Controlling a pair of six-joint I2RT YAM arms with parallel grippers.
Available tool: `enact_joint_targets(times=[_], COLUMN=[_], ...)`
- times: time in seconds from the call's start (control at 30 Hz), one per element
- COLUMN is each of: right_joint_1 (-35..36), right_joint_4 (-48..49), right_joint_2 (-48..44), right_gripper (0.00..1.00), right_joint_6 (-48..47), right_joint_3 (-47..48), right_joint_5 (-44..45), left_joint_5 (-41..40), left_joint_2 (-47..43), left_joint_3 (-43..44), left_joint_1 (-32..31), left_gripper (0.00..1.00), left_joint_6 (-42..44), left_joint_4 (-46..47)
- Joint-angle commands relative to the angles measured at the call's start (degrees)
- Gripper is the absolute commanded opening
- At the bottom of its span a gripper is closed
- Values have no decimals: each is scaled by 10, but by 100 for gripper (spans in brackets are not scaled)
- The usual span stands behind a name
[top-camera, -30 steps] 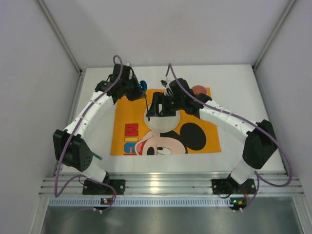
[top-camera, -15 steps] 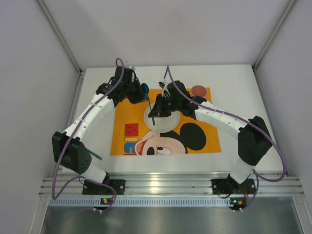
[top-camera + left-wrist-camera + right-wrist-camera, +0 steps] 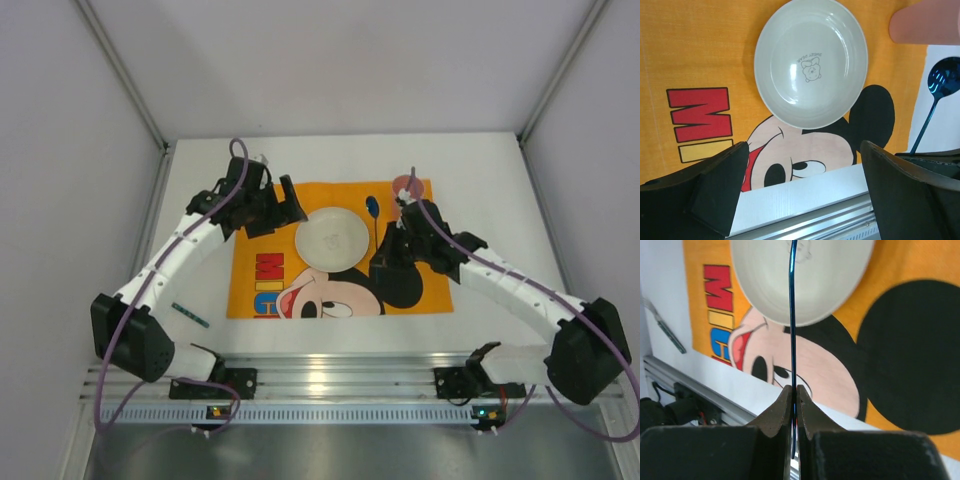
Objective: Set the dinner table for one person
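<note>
**Spoon pinched at right; left fingers spread wide above the plate**

- Counter (image 3: 500, 190): white and matte, running from the metal rail at the near edge to the back wall. Both arms' elbows cover its near corners.
- Placemat (image 3: 262, 300): orange, Mickey Mouse print, flat in the middle of the counter. Only the letters "MIC" can be read. The face is partly under the plate and the right arm.
- Left arm: runs up the mat's left edge. The left fingers (image 3: 720, 185) are spread wide with nothing between them. They frame the plate in the left wrist view.
- Right arm: crosses the mat's right edge. The right fingers (image 3: 777, 415) are pressed together on the spoon's handle, low on its length.
- Plate (image 3: 331, 238): white and round, on the far half of the mat. It has a small printed figure at its centre, with lettering too fine to read. It is cut off at the top of the right wrist view.
- Cup (image 3: 404, 184): pink, at the mat's far-right corner. The right arm's cable crosses it, and the left wrist view cuts it at the frame edge.
- Spoon (image 3: 372, 207): glossy blue.
  - From overhead, its bowl shows between plate and cup.
  - In the left wrist view the bowl sits against white counter past the mat's edge.
  - Its height above the mat is hard to judge.
  - The right wrist view sees the handle edge-on, as a thin line.
- Slim utensil (image 3: 188, 314): dark, lying on bare counter left of the mat, well apart from everything. Its kind is not readable.
</note>
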Motion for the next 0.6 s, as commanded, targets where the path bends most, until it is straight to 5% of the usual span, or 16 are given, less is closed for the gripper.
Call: enact_joint_targets(times=[0.0,0.57], right_joint_1=[-13,-49], right_joint_4=[-11,25], right_joint_2=[-38,75], right_gripper=[0,0], right_joint_6=[-2,-38], right_joint_3=[-60,-65], right_joint_5=[34,54], left_joint_5=[-28,-42], left_joint_2=[-24,-28], left_joint_3=[-16,-14], left_joint_1=[4,4], left_gripper=[98,95], left_joint_6=[18,30], left_joint_4=[-8,-36])
